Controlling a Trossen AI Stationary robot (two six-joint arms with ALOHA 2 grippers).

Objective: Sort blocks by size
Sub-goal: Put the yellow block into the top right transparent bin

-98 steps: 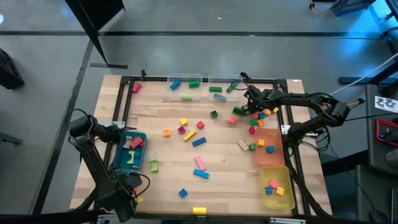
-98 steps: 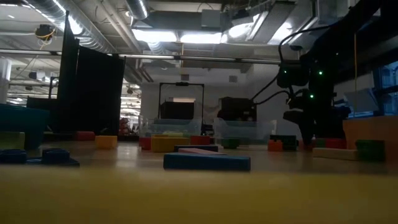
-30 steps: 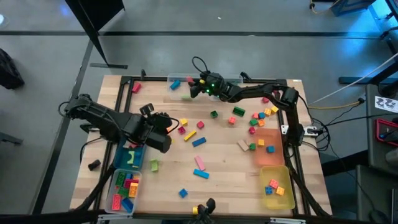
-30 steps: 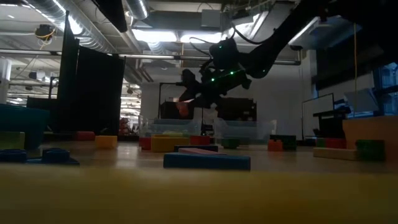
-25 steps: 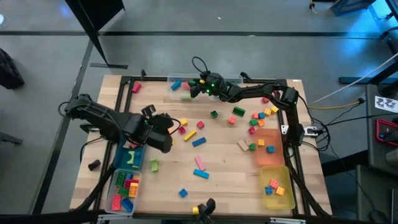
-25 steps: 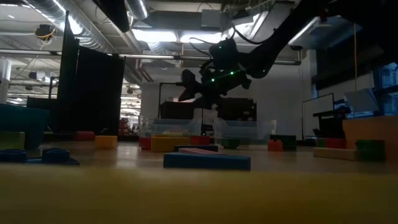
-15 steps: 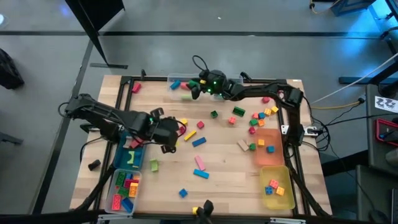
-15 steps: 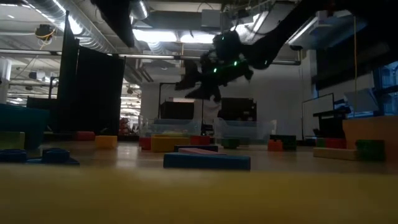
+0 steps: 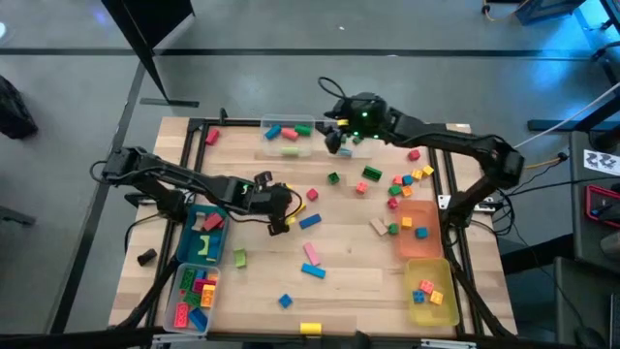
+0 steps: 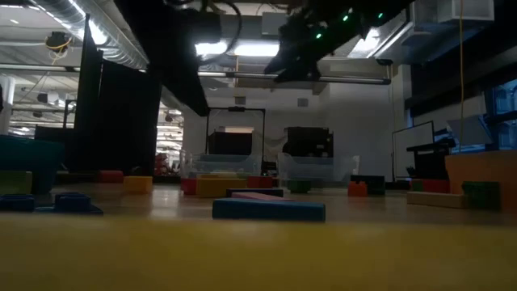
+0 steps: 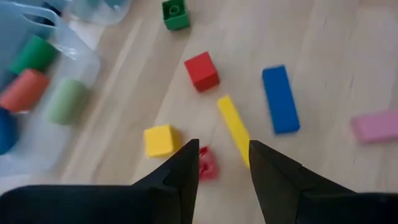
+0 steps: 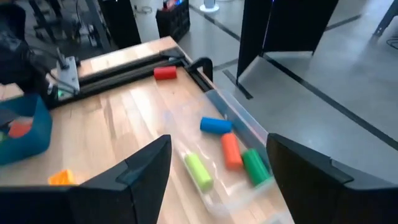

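Observation:
Many small coloured blocks lie loose on the wooden table (image 9: 349, 262). My left gripper (image 9: 281, 215) is open and hovers over the middle of the table. In the left wrist view its fingers (image 11: 224, 167) stand above a small red block (image 11: 207, 165) and a yellow bar (image 11: 234, 127), with a yellow cube (image 11: 160, 140) beside them; it touches none of them. My right gripper (image 9: 335, 139) is open and empty, high above the far edge near the left clear bin (image 9: 289, 138). That bin (image 12: 231, 163) holds blue, orange, green and light green pieces.
A second clear bin (image 9: 349, 136) stands at the far edge. A blue bin (image 9: 203, 240) and a clear bin of blocks (image 9: 194, 289) stand at the near left. An orange bin (image 9: 419, 225) and a yellow bin (image 9: 431, 289) stand at the right. Loose blocks cluster at the far right (image 9: 407, 182).
My right gripper has risen high and gone toward the table's right from over the left clear bin. The reddish piece that showed at its fingers now lies in that bin. My left gripper has gone toward the table's right, out over the loose blocks in the middle.

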